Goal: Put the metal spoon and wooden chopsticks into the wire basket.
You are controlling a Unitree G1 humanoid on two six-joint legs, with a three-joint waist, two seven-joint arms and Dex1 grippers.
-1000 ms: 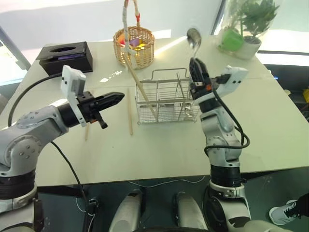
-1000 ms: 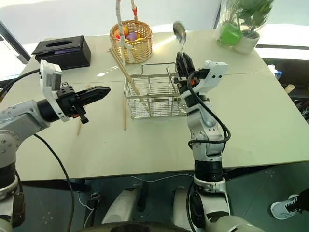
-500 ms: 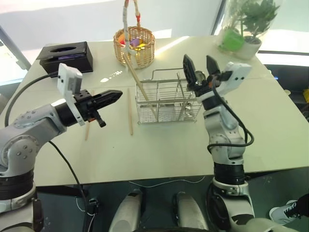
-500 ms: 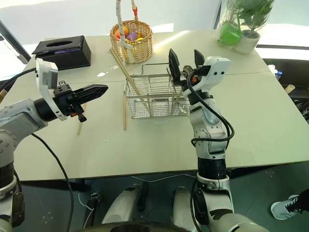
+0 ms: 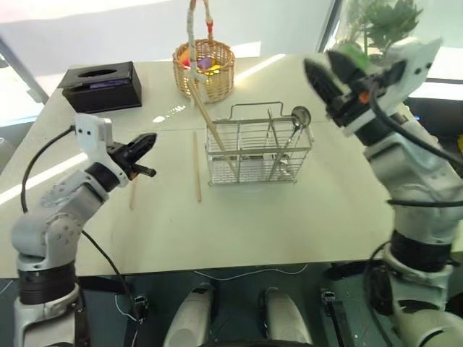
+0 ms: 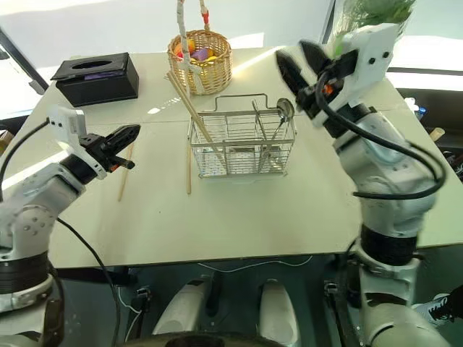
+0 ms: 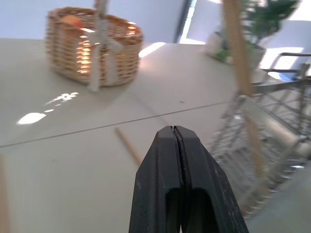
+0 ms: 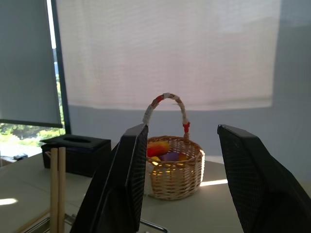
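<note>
Metal spoon (image 5: pixel 293 129) now dropped into wire basket (image 5: pixel 258 153), right gripper (image 6: pixel 300 61) spread apart, empty, lifted away. Left gripper (image 5: pixel 142 144) pinched closed, empty. 2 wooden chopsticks (image 5: pixel 196 168) remain on the table (image 5: pixel 239 224); 2 lean in the basket.

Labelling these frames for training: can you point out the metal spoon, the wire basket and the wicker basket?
metal spoon (image 5: pixel 299 114), left eye view, its round bowl.
wire basket (image 5: pixel 258 157), left eye view, front grid wall.
wicker basket (image 6: pixel 210 71), right eye view, woven side.

wire basket (image 7: pixel 272 126) blurred, cut by edge in left wrist view; spoon (image 5: pixel 295 126) handle lost among wires.
</note>
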